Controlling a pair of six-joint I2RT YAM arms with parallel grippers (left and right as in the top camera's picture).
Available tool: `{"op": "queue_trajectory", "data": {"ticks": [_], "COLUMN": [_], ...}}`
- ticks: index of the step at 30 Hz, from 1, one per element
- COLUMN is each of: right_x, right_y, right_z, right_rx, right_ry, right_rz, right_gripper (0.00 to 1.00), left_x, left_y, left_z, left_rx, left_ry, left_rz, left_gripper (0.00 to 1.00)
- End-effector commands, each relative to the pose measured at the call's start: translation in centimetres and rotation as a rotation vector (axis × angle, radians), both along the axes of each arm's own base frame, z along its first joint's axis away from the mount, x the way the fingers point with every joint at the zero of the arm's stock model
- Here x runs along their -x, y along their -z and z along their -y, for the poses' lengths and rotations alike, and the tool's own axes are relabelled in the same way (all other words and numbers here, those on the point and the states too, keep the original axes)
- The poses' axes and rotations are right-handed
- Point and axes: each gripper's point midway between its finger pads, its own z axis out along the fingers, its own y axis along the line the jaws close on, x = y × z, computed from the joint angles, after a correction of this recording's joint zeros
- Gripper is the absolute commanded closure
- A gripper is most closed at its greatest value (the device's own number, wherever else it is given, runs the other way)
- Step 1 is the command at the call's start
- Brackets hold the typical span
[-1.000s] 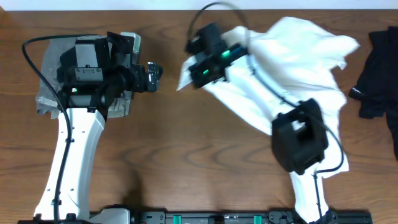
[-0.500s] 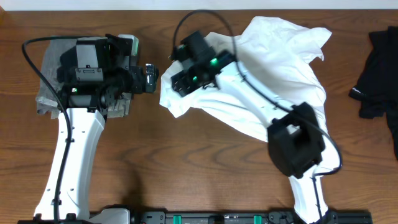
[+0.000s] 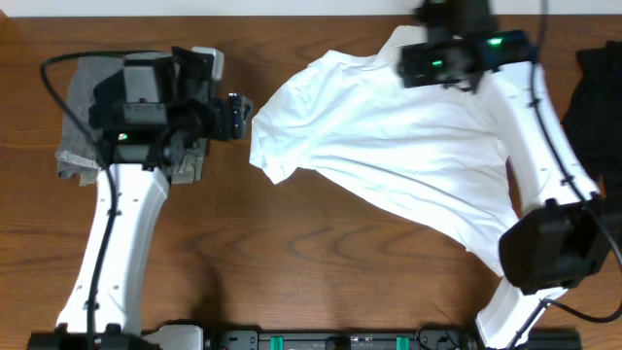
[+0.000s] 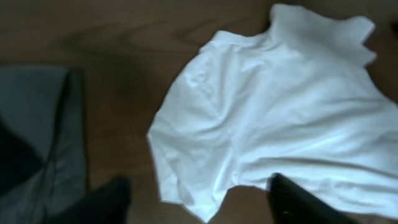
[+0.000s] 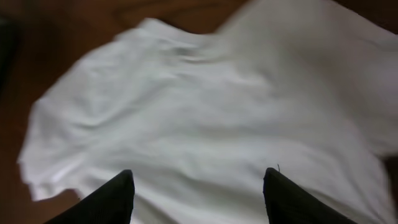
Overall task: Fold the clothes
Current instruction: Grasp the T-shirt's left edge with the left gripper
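The clothes are one white T-shirt, lying spread and wrinkled across the middle and right of the wooden table. Its left sleeve corner points toward my left gripper. That gripper is open and empty, hovering just left of the shirt. In the left wrist view the shirt fills the right half, with the left gripper over the cloth's near edge. My right gripper hangs open above the shirt's far part. In the right wrist view its dark fingertips frame plain white cloth, with nothing held between them.
A grey folded cloth lies under my left arm at the far left, also visible in the left wrist view as grey cloth. A black garment sits at the table's right edge. Bare wood runs along the front.
My right gripper let go of the shirt's left part and swung back to the far right. The shirt dropped and now lies flatter and wider. My left arm barely moved.
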Motion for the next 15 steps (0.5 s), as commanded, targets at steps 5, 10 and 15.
{"op": "queue_trajectory", "data": {"ticks": [5, 10, 15], "right_x": [-1.1, -1.0, -1.0], "right_y": [1.6, 2.2, 2.7], "right_z": [8.4, 10.2, 10.9], "right_rx": [0.041, 0.078, 0.083], "right_ry": [0.128, 0.107, 0.114], "right_rz": [-0.033, -0.044, -0.054], "right_gripper": [0.35, 0.34, 0.33], "left_x": [-2.5, -3.1, -2.4], "left_y": [6.5, 11.4, 14.7], "left_z": [2.8, 2.0, 0.8], "left_rx": [-0.031, -0.082, -0.139], "left_ry": [0.043, 0.013, -0.036], "left_rz": [-0.122, -0.230, -0.331], "left_gripper": [0.56, 0.66, 0.76]}}
